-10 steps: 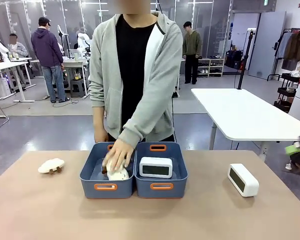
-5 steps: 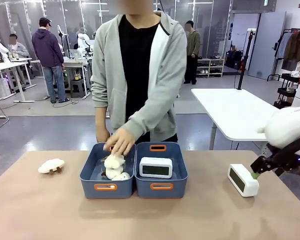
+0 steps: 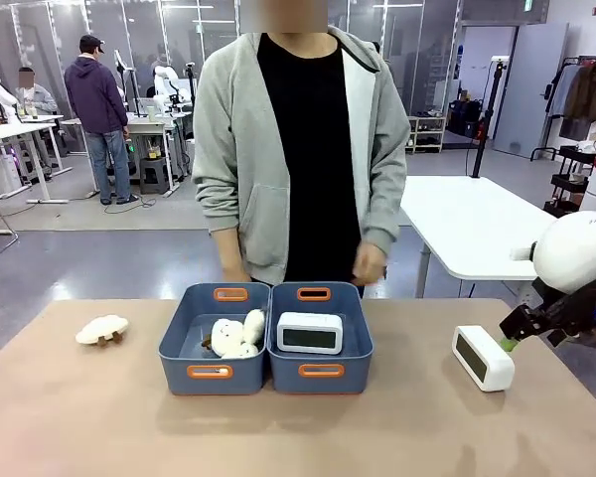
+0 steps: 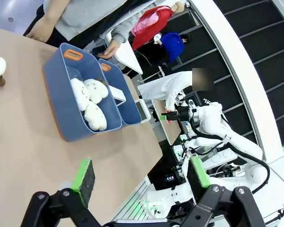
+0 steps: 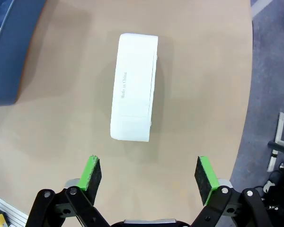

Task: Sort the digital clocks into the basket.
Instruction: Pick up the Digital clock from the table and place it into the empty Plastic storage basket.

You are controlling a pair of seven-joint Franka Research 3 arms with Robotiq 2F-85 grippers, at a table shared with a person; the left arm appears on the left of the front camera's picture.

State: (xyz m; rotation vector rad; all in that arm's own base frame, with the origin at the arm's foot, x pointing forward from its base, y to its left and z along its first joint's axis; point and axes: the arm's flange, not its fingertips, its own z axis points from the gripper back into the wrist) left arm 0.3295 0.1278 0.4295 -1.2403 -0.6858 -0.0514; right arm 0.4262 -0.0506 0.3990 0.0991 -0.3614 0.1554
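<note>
Right wrist view | right claw (image 5: 148, 172) wide, empty | clock (image 5: 132, 87) screen hidden | left claw (image 4: 141, 174) wide, empty

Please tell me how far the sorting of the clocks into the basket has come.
Done: one digital clock lies in the right blue basket. In hand: the right gripper, open, hovers close to the second clock, which stands on the table untouched. Left: to grasp that clock and put it in the basket.
</note>
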